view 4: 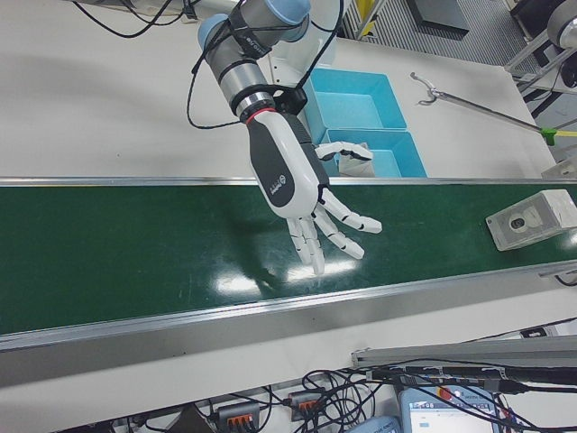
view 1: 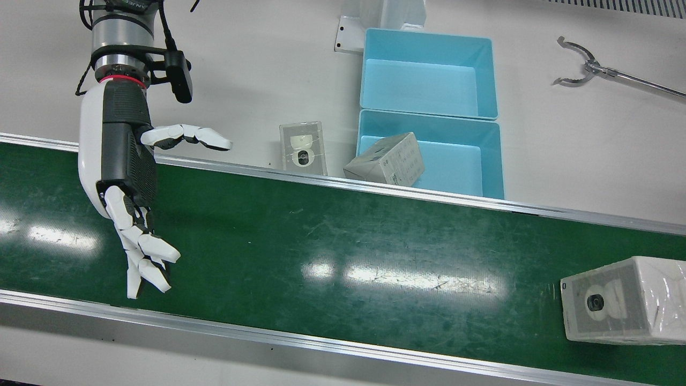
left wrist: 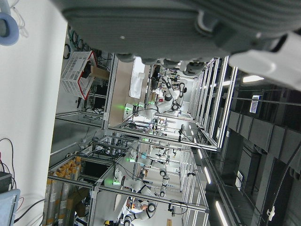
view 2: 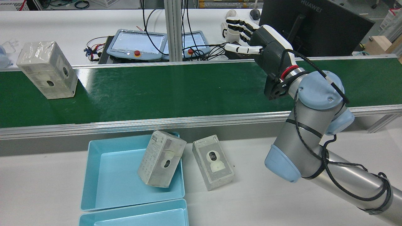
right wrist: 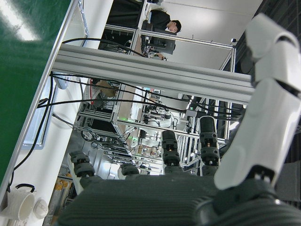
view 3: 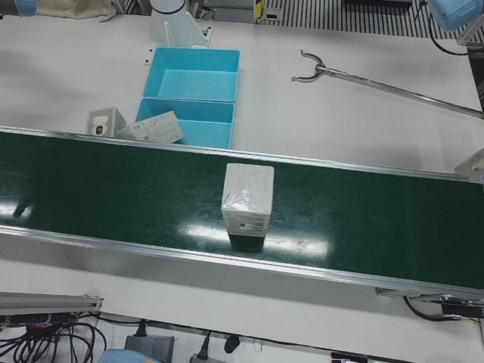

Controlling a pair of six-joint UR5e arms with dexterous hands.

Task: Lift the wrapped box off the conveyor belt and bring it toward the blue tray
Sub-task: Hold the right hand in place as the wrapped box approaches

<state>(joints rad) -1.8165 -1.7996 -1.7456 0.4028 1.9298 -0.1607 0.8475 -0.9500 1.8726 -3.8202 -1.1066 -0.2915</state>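
The white counter (view 1: 257, 80) carries a green conveyor belt (view 1: 321, 241) running across it. Behind the belt sit two blue trays (view 1: 429, 72) end to end, a wrapped box (view 1: 303, 147) lying flat beside the nearer tray (view 1: 490, 161), and a metal grabber tool (view 1: 605, 69).

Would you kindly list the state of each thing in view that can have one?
Right hand: open, empty, above the belt.
Belt box: upright on the belt, untouched.
Tilted box: leaning on the near tray's rim.
Table box: flat on the table, beside the tray.
Near tray: holds only the tilted box.
Far tray: empty.
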